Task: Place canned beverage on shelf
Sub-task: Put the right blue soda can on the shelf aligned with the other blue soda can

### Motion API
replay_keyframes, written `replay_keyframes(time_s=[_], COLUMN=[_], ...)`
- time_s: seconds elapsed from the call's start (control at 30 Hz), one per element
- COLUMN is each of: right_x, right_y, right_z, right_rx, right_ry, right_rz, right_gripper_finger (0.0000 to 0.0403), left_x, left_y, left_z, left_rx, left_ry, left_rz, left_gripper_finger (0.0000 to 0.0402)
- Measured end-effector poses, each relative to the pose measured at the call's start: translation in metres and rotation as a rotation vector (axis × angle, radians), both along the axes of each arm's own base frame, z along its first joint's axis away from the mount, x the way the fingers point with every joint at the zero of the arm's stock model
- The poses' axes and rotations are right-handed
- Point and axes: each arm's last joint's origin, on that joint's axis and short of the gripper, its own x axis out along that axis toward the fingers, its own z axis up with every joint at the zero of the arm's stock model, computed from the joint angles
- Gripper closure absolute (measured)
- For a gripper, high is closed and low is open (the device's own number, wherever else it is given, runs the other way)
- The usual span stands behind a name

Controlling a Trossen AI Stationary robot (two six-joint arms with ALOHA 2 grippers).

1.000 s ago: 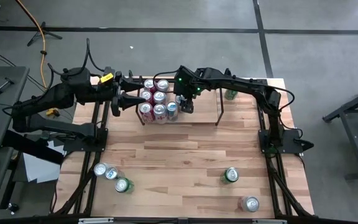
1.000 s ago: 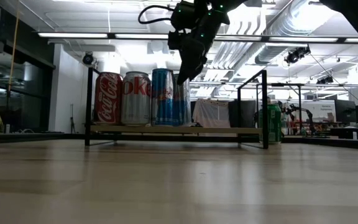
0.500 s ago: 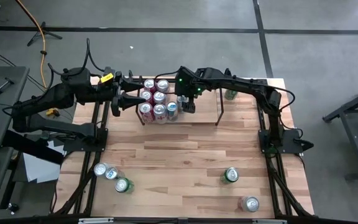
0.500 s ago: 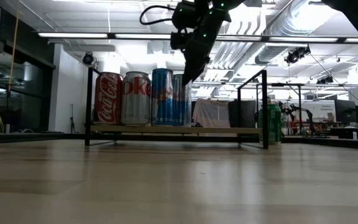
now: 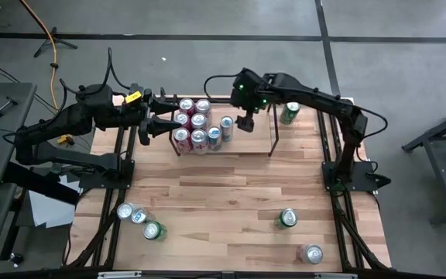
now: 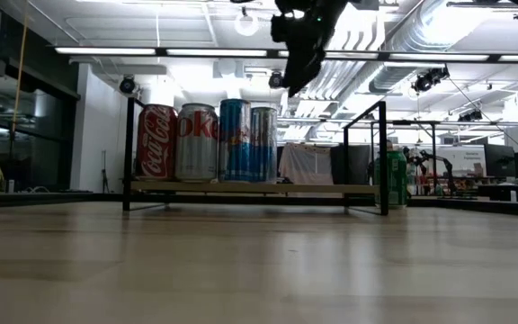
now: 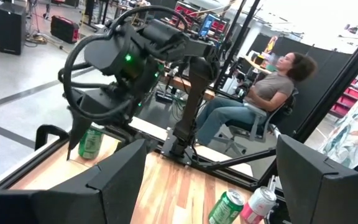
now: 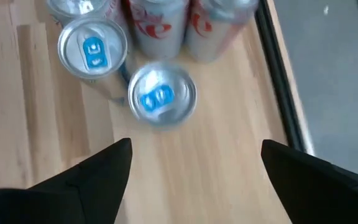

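high view: the shelf (image 5: 246, 146) sits at the table's far side with a cluster of cans at its left end; the newest blue can (image 5: 226, 124) stands just beside them. the right gripper (image 5: 245, 122) hangs next to that can, apart from it, fingers spread and empty. the left gripper (image 5: 150, 126) waits at the shelf's left end, jaws apart, gripping nothing. loose cans lie near the front edge

low view: the blue can (image 6: 263, 144) stands upright on the shelf (image 6: 241, 187), touching its blue neighbour; the right gripper (image 6: 300, 67) is to the right of it, fingertips only slightly higher than the can's top

right wrist view: the blue can (image 8: 161, 96) shows top-on between the wide-open fingers (image 8: 101, 171), untouched

such cans look rigid but thin-walled and slick, probably fairly heavy if full; best pinched around the mid body
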Motion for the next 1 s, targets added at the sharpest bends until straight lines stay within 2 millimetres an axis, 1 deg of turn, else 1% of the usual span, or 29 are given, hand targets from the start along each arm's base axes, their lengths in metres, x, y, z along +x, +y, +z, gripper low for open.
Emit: replay_keyframes(time_s=[0.1,0.23,0.33,0.4,0.47,0.6,0.63,0.67,0.77,0.9,1.0], right_x=[-0.009,-0.017,-0.015,-0.010,-0.004,0.006,0.008,0.009,0.012,0.012,0.014], right_y=[0.001,0.002,0.004,0.008,0.011,0.017,0.018,0.018,0.018,0.018,0.018], right_z=[-0.006,-0.027,-0.042,-0.050,-0.056,-0.058,-0.057,-0.057,-0.055,-0.055,-0.054], right_rx=[0.052,0.086,0.110,0.103,0.088,0.067,0.047,0.027,0.022,0.037,0.039], right_ry=[0.057,0.175,0.189,0.171,0.137,0.066,0.052,0.039,0.009,0.003,-0.024], right_rz=[-0.024,-0.051,-0.034,-0.023,-0.036,-0.053,-0.060,-0.074,-0.117,-0.131,-0.139], right_gripper_finger=[0.0059,0.0061,0.0086,0.0125,0.0186,0.0356,0.0378,0.0383,0.0370,0.0397,0.0392], left_x=[0.000,0.000,0.000,0.000,0.000,0.000,0.000,0.000,0.000,0.000,0.000], left_y=[0.000,0.000,0.000,0.000,0.000,0.000,0.000,0.000,0.001,0.001,0.001], left_z=[0.000,0.000,0.000,0.000,0.000,0.000,0.000,0.000,0.000,0.000,0.000], left_rx=[0.000,0.000,0.001,0.000,-0.001,-0.001,-0.001,-0.001,0.001,0.002,0.002], left_ry=[0.000,0.000,0.000,0.000,0.000,0.000,0.000,0.000,0.000,0.000,0.000], left_rz=[0.000,0.000,0.009,0.010,0.010,0.011,0.011,0.012,0.020,0.033,0.034], left_gripper_finger=[0.0132,0.0132,0.0132,0.0132,0.0132,0.0132,0.0132,0.0132,0.0132,0.0132,0.0132])
